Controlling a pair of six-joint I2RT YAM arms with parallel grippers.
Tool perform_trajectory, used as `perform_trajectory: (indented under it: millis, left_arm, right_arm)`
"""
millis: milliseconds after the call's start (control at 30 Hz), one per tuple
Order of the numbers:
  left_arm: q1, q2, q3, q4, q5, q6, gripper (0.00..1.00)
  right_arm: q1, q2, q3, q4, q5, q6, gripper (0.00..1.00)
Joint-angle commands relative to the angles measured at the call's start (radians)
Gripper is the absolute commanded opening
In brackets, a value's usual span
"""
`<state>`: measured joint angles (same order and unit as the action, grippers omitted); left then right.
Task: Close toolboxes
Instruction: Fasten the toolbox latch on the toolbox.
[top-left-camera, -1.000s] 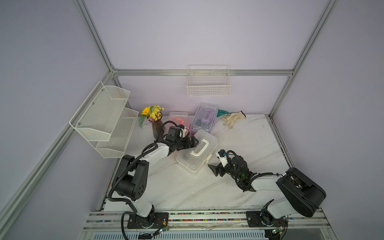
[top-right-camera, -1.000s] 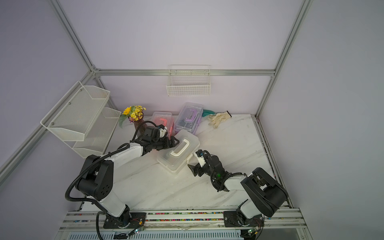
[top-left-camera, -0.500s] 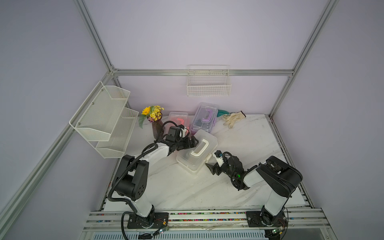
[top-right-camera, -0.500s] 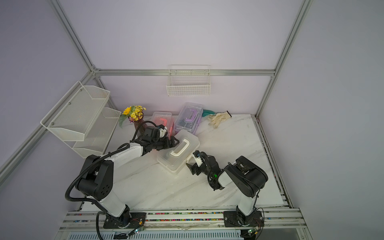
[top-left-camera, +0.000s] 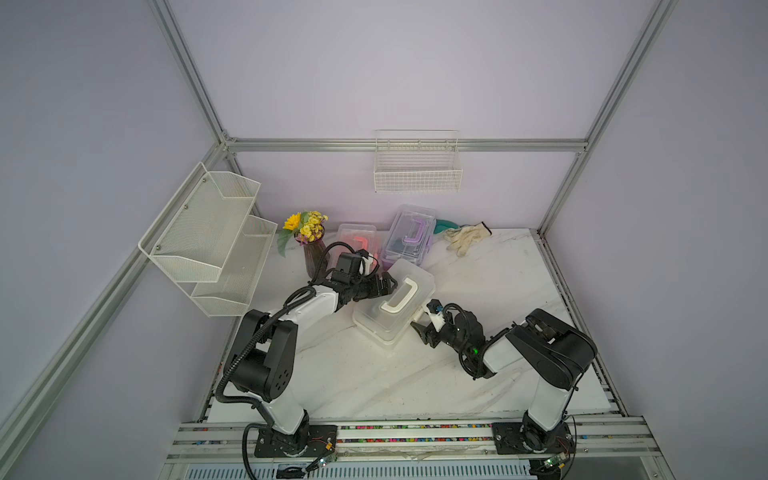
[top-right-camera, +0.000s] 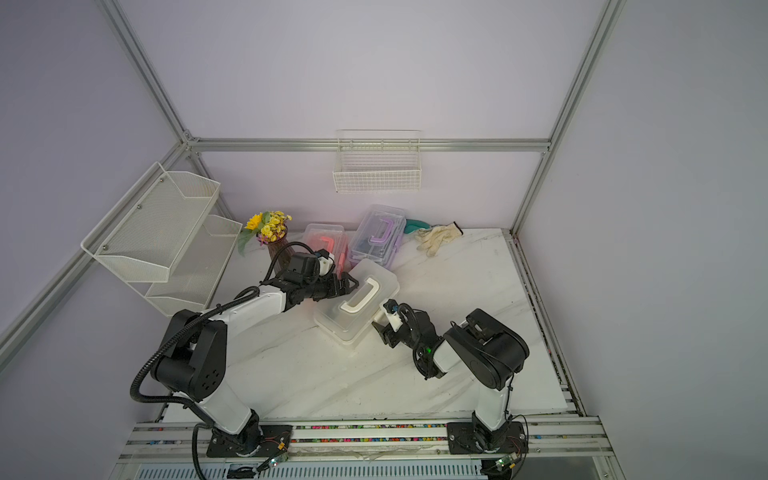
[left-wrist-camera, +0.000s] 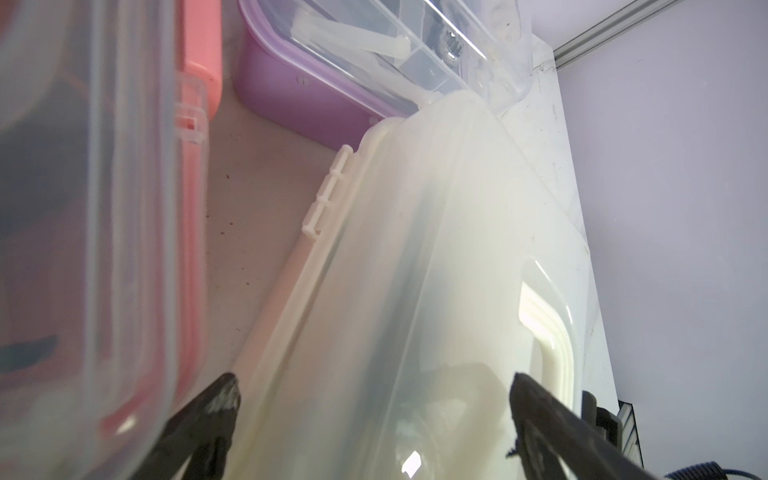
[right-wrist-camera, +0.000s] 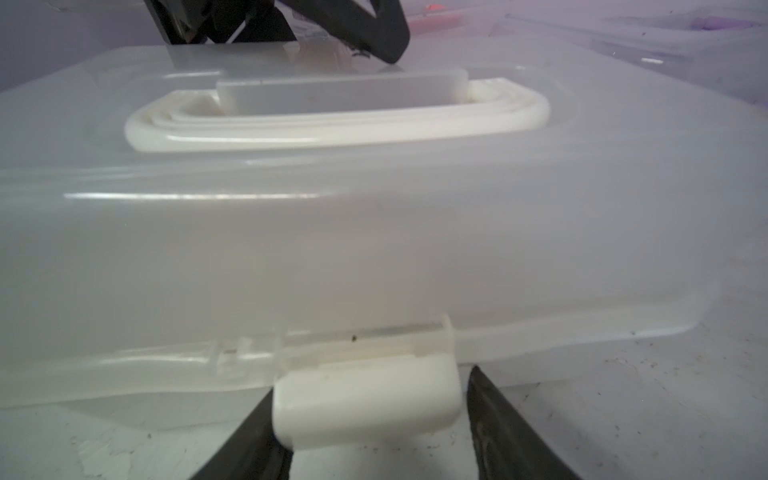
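Item: white toolbox (top-left-camera: 392, 307), centre of marble table (top-left-camera: 490, 274), lid down, front latch (right-wrist-camera: 365, 411) apparently unfastened (flap sticking outward).
Right gripper (right-wrist-camera: 372, 395): jaws apart, flanking latch.
Left gripper (left-wrist-camera: 374, 384): spread wide over lid's hinge side.
Method: press latch squarely inward against that brace.

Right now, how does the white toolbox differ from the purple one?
The white toolbox is larger than the purple toolbox. The white toolbox sits between the left hand and the right hand; the purple toolbox stands behind it. The white toolbox's handle is white, the purple toolbox's purple. Both have see-through lids with a handle on top.
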<state>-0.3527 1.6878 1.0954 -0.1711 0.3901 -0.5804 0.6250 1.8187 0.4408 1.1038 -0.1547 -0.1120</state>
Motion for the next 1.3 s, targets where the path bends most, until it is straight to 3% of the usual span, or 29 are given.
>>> perform_trajectory:
  millis: [0, 133, 400, 600, 767, 1267]
  left_arm:
    - [-0.014, 0.004, -0.016, -0.037, 0.081, 0.010, 1.00]
    - [-0.014, 0.002, -0.016, -0.037, 0.075, 0.010, 1.00]
    - [-0.014, 0.015, -0.012, -0.037, 0.081, 0.011, 1.00]
    - [-0.014, 0.012, -0.023, -0.036, 0.081, 0.009, 1.00]
    - [-0.014, 0.008, -0.029, -0.033, 0.079, 0.011, 1.00]
    - [-0.014, 0.018, -0.031, -0.028, 0.092, 0.007, 1.00]
  right_arm:
    - [0.001, -0.019, 0.016, 0.011, -0.002, -0.029, 0.62]
    - [0.001, -0.075, 0.003, -0.059, -0.002, -0.039, 0.58]
    - [0.001, -0.179, 0.023, -0.227, -0.009, -0.064, 0.58]
    - [0.002, -0.126, 0.078, -0.257, -0.032, -0.086, 0.46]
    - [0.002, -0.124, 0.079, -0.256, -0.033, -0.083, 0.42]
    - [0.001, -0.222, 0.082, -0.256, -0.008, -0.076, 0.41]
